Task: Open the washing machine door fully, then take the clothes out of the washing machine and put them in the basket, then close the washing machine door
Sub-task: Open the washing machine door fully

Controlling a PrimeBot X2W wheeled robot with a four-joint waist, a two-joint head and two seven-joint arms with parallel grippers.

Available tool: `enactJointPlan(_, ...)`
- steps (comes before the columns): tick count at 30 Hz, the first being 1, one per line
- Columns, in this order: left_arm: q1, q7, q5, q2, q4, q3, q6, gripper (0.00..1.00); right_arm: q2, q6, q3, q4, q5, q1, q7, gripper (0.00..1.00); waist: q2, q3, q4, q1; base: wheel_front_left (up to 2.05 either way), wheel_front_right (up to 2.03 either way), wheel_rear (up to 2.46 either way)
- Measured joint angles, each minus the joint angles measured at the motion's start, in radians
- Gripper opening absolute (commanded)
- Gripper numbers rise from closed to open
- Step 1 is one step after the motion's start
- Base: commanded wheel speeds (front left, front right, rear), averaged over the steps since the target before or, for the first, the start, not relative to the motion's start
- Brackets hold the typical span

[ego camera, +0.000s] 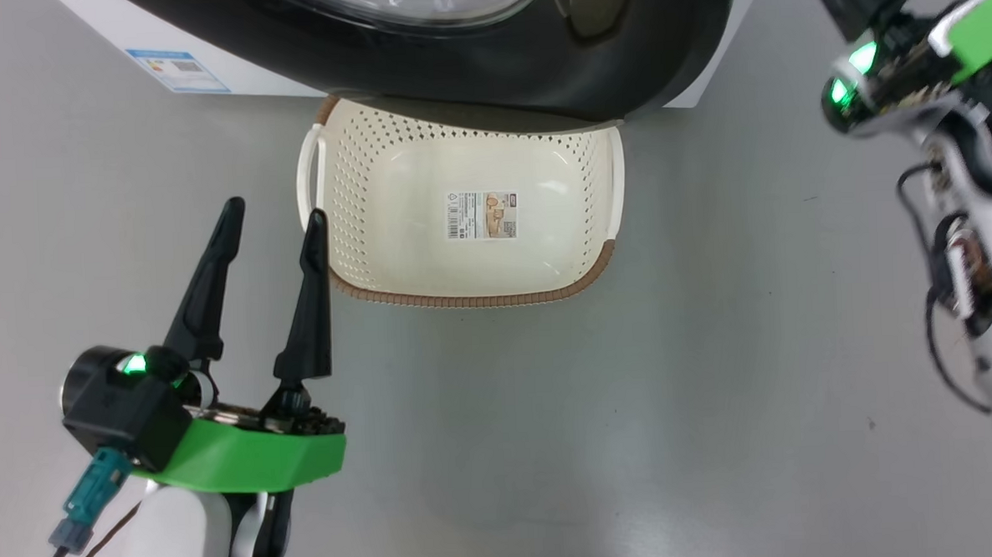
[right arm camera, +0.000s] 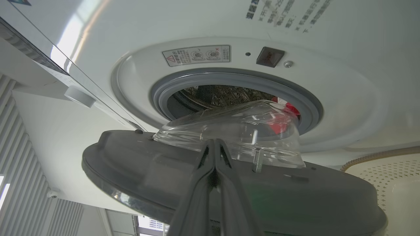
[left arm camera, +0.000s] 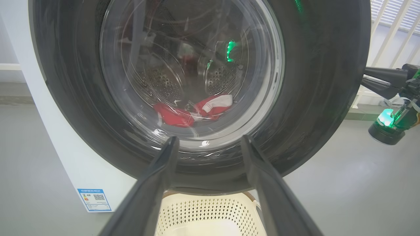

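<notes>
The washing machine door [left arm camera: 315, 98], black-rimmed with a clear glass bowl, stands partly open in front of the white washing machine [right arm camera: 328, 98]. Red clothes [left arm camera: 193, 111] with white trim lie in the steel drum, seen through the glass and past the grey seal [right arm camera: 308, 108]. The cream basket [ego camera: 468, 221] sits empty on the floor below the door. My left gripper [ego camera: 273, 219] is open, just left of the basket, pointing at the door [left arm camera: 208, 142]. My right gripper [right arm camera: 213, 144] is shut on nothing, its tips against the door's grey inner face beside the bowl [right arm camera: 229, 131].
Grey floor [ego camera: 637, 440] stretches all around the basket and both arms. A blue label [ego camera: 177, 70] marks the machine's lower front corner. My right arm [ego camera: 962, 208] reaches up along the right edge. White slatted blinds [left arm camera: 390, 19] stand beyond the door.
</notes>
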Motion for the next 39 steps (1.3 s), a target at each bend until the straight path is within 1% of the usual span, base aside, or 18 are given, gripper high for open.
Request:
enactJointPlan(4, -0.001, 0.0, 0.0, -0.001, 0.004, 0.0, 0.0, 1.0, -0.042, 0.0, 0.037, 0.076, 0.062, -0.09, 0.079, 0.0, 0.0, 0.002, 0.007, 0.0, 0.0, 0.0, 0.0)
enactJointPlan(7, -0.002, 0.0, 0.0, -0.001, 0.009, 0.0, 0.0, 1.0, -0.063, 0.0, 0.074, 0.095, 0.091, -0.147, 0.122, 0.0, 0.0, 0.007, 0.011, 0.0, 0.0, 0.0, 0.0)
enactJointPlan(12, -0.003, 0.0, 0.0, -0.002, 0.013, 0.0, 0.0, 1.0, -0.082, 0.0, 0.134, 0.119, 0.115, -0.198, 0.151, 0.0, 0.0, 0.013, 0.018, 0.0, 0.0, 0.0, 0.0)
enactJointPlan(17, -0.003, 0.0, 0.0, -0.002, 0.018, 0.003, 0.0, 1.0, -0.107, 0.0, 0.21, 0.122, 0.105, -0.215, 0.158, 0.0, 0.0, 0.019, 0.022, 0.0, 0.0, 0.0, 0.0)
enactJointPlan(24, -0.003, 0.0, 0.0, -0.005, 0.039, 0.011, 0.0, 1.0, -0.156, 0.0, 0.281, 0.075, 0.097, -0.209, 0.156, 0.0, 0.0, 0.016, 0.026, 0.0, 0.0, 0.0, 0.0)
enactJointPlan(30, -0.003, 0.0, 0.0, -0.01, 0.061, 0.015, 0.005, 1.0, -0.178, 0.0, 0.321, 0.025, 0.108, -0.151, 0.156, 0.0, 0.0, -0.014, 0.03, 0.0, 0.0, 0.0, 0.0)
enactJointPlan(39, 0.004, 0.0, -0.001, -0.013, 0.083, 0.016, 0.018, 1.0, -0.208, 0.0, 0.379, 0.003, 0.15, -0.084, 0.138, 0.0, 0.0, -0.066, 0.046, 0.0, 0.0, 0.0, 0.0)
